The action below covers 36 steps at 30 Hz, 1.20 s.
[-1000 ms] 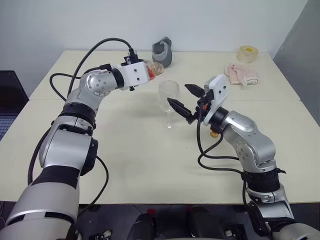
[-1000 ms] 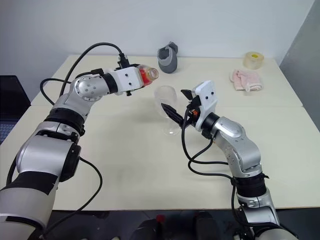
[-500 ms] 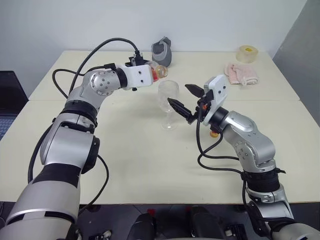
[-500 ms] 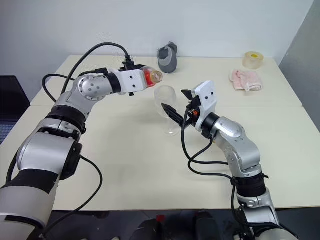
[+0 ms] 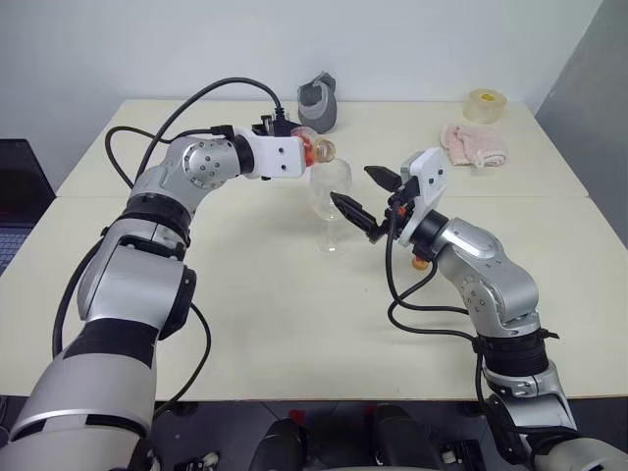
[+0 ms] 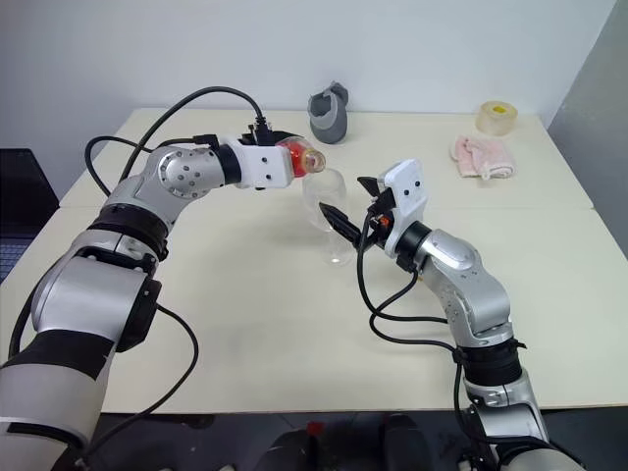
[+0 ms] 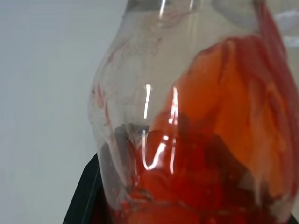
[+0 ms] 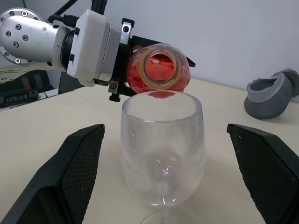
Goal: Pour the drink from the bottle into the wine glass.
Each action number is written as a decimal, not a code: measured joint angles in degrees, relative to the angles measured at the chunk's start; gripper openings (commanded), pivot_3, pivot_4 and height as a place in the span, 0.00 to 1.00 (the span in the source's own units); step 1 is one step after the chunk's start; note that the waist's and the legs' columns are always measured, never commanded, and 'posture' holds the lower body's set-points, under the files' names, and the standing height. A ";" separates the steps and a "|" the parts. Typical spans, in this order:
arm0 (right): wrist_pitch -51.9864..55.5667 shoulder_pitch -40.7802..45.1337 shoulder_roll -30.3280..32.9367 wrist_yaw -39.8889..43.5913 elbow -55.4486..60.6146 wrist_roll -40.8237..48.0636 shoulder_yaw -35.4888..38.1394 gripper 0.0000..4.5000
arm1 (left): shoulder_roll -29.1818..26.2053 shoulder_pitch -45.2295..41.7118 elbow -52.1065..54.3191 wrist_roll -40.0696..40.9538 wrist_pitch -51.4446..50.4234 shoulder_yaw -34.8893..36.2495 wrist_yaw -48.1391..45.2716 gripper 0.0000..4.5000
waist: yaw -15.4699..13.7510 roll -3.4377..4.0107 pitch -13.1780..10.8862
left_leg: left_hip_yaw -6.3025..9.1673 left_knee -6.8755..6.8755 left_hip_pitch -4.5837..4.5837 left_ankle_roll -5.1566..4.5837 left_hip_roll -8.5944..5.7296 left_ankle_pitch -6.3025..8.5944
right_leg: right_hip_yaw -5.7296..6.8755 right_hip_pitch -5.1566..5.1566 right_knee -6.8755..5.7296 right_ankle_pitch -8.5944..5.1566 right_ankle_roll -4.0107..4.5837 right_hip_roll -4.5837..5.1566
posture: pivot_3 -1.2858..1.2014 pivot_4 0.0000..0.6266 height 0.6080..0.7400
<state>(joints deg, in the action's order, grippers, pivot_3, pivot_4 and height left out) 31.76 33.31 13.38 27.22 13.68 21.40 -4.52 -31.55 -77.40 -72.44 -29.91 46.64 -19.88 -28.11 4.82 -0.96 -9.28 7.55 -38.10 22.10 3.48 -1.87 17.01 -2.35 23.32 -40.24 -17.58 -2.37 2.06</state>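
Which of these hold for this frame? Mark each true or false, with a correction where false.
1. The left gripper holds the bottle tipped on its side above the wine glass. True.
2. The bottle's cap is on. False: its mouth is open.
3. The right gripper is shut on the glass stem. False: its jaws stand open on either side of the glass.
4. The glass holds no visible drink. True.
5. A pink cloth lies on the table. True.

The drink (image 8: 159, 70) is bright red in the clear bottle (image 8: 161, 67); the wine glass (image 8: 162, 147) is colourless; the table (image 5: 294, 314) is cream.
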 measured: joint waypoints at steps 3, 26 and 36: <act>-0.04 0.00 0.00 0.01 0.00 0.00 0.00 1.00 | -0.01 -0.57 -0.01 -0.72 0.13 -0.12 0.78 0.40 | 0.00 0.00 0.00 | 0.00 0.00 0.00 0.00 0.00 0.00 | 0.00 0.00 -0.01 0.00 0.00 0.00 | 0.52 0.24 1.00; -1.07 0.00 -0.09 0.26 -0.07 -0.07 -0.08 1.00 | -2.55 -3.68 -0.10 -6.60 2.61 -4.11 6.59 0.40 | 0.11 0.00 0.00 | 0.00 -0.01 0.00 -0.01 -0.05 0.00 | -0.01 0.04 -0.09 0.00 -0.01 0.03 | 0.52 0.24 1.00; -1.08 0.00 -0.06 0.28 -0.43 -0.10 -0.08 1.00 | -3.20 -4.50 -0.12 -9.67 3.77 -6.33 9.83 0.40 | 0.13 0.00 0.00 | 0.00 -0.01 0.00 -0.01 -0.06 -0.01 | -0.01 0.06 -0.11 -0.01 -0.01 0.03 | 0.52 0.24 1.00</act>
<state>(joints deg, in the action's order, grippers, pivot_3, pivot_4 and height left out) 30.68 33.30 13.31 27.50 13.24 21.31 -4.60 -34.75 -81.90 -72.57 -39.57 50.40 -26.21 -18.28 4.95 -0.96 -9.28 7.55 -38.11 22.10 3.47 -1.92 17.00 -2.37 23.38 -40.35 -17.59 -2.38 2.08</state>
